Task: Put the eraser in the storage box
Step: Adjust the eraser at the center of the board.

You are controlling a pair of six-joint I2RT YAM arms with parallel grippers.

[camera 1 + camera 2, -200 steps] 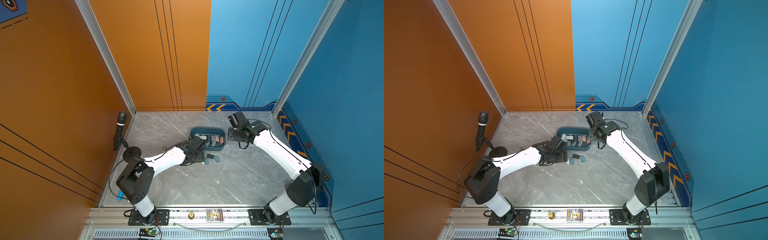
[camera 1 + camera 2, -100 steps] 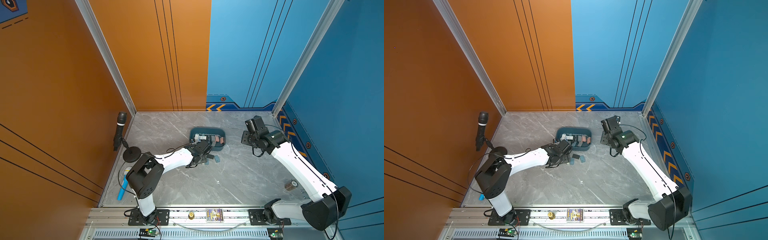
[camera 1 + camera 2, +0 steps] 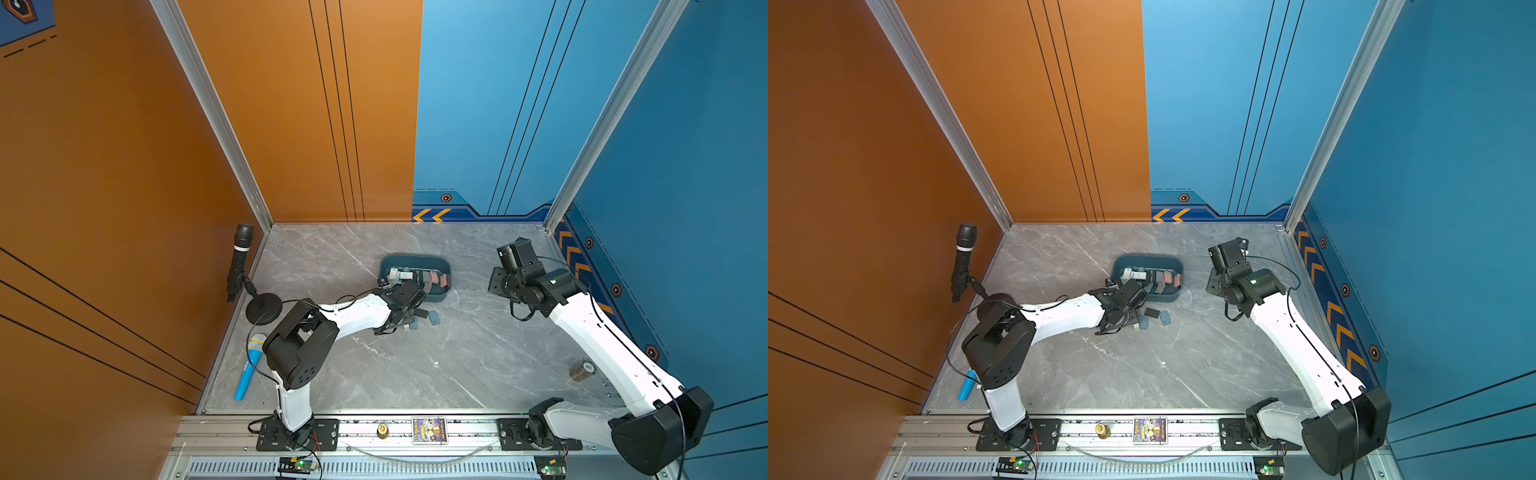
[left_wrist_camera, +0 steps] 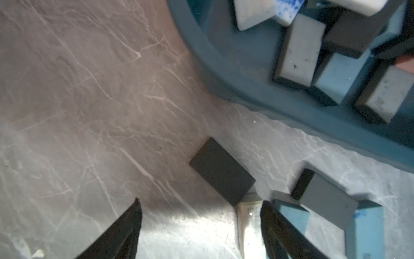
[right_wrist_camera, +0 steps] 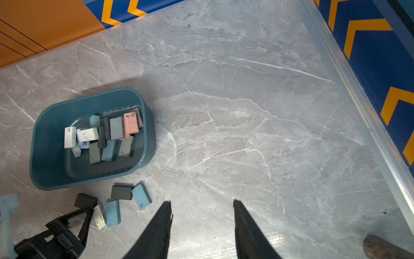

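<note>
The storage box (image 3: 415,261) (image 3: 1148,258) (image 5: 44,125) (image 4: 224,74) is a teal tub at mid-table with several erasers inside. More erasers lie on the table by its near side: a black one (image 4: 221,170) (image 5: 86,200), a white one (image 4: 248,215) (image 5: 100,216), a blue one (image 4: 291,213) (image 5: 113,213), a dark grey one (image 5: 121,192) and another blue one (image 5: 141,196) (image 3: 434,318). My left gripper (image 4: 201,201) (image 3: 409,313) is open low over this group. The white eraser sits just inside one of its fingers and the black eraser just ahead. My right gripper (image 5: 201,201) (image 3: 498,284) is open and empty, to the box's right.
A black microphone on a stand (image 3: 241,257) is at the left wall, with a blue microphone (image 3: 249,370) lying in front of it. A brown spool (image 3: 582,371) (image 5: 385,246) sits near the right wall. Walls close the table on three sides.
My right arm has swung away from the box to the right. My left gripper has lowered a little over the erasers lying on the table.
</note>
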